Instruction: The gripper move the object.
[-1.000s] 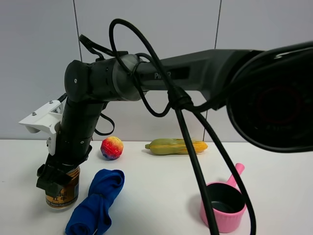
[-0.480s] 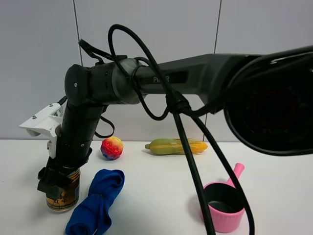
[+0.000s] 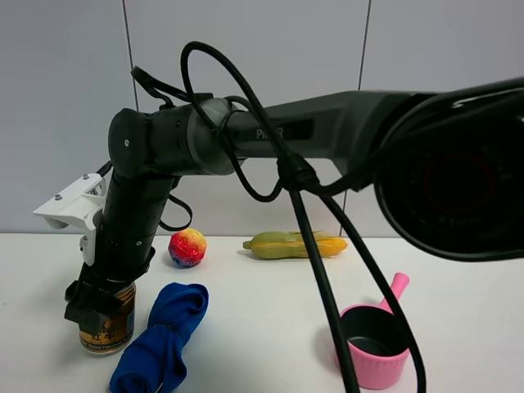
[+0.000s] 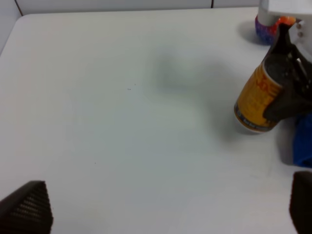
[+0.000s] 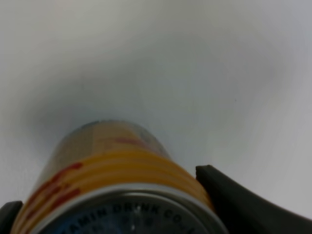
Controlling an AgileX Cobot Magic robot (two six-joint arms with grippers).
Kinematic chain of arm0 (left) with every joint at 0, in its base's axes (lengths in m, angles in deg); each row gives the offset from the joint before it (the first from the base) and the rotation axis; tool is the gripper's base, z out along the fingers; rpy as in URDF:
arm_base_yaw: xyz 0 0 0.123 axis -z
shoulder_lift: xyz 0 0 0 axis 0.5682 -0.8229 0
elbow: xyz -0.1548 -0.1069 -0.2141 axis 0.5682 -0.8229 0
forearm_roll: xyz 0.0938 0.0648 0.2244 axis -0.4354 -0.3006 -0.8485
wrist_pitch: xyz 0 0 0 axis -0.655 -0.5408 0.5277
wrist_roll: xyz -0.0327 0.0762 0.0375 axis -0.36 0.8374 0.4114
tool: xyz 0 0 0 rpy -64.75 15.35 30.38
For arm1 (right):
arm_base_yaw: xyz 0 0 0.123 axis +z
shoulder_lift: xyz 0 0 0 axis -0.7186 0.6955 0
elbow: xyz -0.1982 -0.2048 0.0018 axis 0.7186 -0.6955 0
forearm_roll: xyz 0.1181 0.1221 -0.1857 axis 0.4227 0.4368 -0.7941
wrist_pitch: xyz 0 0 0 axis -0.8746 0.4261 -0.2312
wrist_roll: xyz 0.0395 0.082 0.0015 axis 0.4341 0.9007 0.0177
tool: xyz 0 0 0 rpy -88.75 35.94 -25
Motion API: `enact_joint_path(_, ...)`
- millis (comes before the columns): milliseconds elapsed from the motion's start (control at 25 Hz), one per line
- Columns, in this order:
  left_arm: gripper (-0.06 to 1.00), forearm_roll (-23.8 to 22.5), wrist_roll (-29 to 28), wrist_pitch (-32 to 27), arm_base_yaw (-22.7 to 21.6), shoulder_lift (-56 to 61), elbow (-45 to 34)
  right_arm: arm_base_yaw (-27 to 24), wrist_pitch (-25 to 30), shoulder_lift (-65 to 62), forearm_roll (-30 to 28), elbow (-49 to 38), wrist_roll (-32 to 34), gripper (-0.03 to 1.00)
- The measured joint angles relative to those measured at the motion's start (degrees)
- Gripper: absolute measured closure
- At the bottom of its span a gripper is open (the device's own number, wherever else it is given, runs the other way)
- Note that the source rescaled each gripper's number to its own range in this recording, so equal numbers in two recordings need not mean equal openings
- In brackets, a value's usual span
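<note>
The gold-yellow can (image 3: 108,326) stands on the white table (image 3: 262,303) at the front left. My right gripper (image 3: 92,301), on an arm that reaches across from the right, is down over the can's top with a finger on each side. In the right wrist view the can (image 5: 107,161) fills the space between the black fingers (image 5: 234,202). The left wrist view shows the can (image 4: 254,100) held by that gripper (image 4: 288,92). My left gripper (image 4: 163,209) is open and empty, well away from the can.
A blue cloth (image 3: 160,336) lies just right of the can. A red-yellow ball (image 3: 187,247) and a corn cob (image 3: 295,244) lie further back. A pink pot (image 3: 372,344) stands at the front right. A thick black cable (image 3: 319,270) hangs down across the middle.
The right gripper and arm have shifted very slightly down around the can. The can stays at the same spot on the table.
</note>
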State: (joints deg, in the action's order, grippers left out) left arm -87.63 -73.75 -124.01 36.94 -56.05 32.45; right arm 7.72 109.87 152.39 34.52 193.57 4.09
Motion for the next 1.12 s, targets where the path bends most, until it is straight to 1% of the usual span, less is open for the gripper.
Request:
enact_joint_path(80, -0.06, 0.0, 0.0, 0.0, 0.0, 0.0, 0.0, 0.0, 0.0, 0.37, 0.0, 0.0, 0.0, 0.94)
enact_joint_path(200, -0.06, 0.0, 0.0, 0.0, 0.0, 0.0, 0.0, 0.0, 0.06, 0.73, 0.0, 0.0, 0.05, 0.94)
enact_joint_path(240, -0.06, 0.0, 0.0, 0.0, 0.0, 0.0, 0.0, 0.0, -0.01, 0.73, 0.0, 0.0, 0.05, 0.93)
enact_joint_path(280, -0.06, 0.0, 0.0, 0.0, 0.0, 0.0, 0.0, 0.0, -0.18, 0.66, 0.05, 0.12, 0.1, 0.88)
enact_joint_path(400, -0.06, 0.0, 0.0, 0.0, 0.0, 0.0, 0.0, 0.0, -0.3, 0.49, 0.1, 0.12, 1.09, 0.65)
enact_joint_path(440, -0.06, 0.0, 0.0, 0.0, 0.0, 0.0, 0.0, 0.0, -0.29, 0.49, 0.1, 0.12, 1.15, 0.59)
enact_joint_path(480, -0.06, 0.0, 0.0, 0.0, 0.0, 0.0, 0.0, 0.0, -0.23, 0.49, 0.1, 0.12, 1.14, 0.57)
enact_joint_path(600, -0.06, 0.0, 0.0, 0.0, 0.0, 0.0, 0.0, 0.11, 0.37, -0.29, 0.0, 0.44, 2.08, 0.54)
enact_joint_path(720, -0.06, 0.0, 0.0, 0.0, 0.0, 0.0, 0.0, 0.71, 3.24, -3.59, -1.99, 2.31, 4.35, 0.53)
enact_joint_path(800, -0.06, 0.0, 0.0, 0.0, 0.0, 0.0, 0.0, 1.36, 6.16, -7.66, -4.84, 4.37, 5.93, 0.53)
enact_joint_path(880, -0.06, 0.0, 0.0, 0.0, 0.0, 0.0, 0.0, 1.94, 9.2, -11.99, -8.93, 6.16, 8.32, 0.53)
enact_joint_path(1000, -0.06, 0.0, 0.0, 0.0, 0.0, 0.0, 0.0, 2.14, 13.74, -19.06, -17.12, 8.73, 13.48, 0.53)
enact_joint_path(1120, -0.06, 0.0, 0.0, 0.0, 0.0, 0.0, 0.0, 1.94, 14.88, -26.05, -24.83, 9.52, 18.63, 0.53)
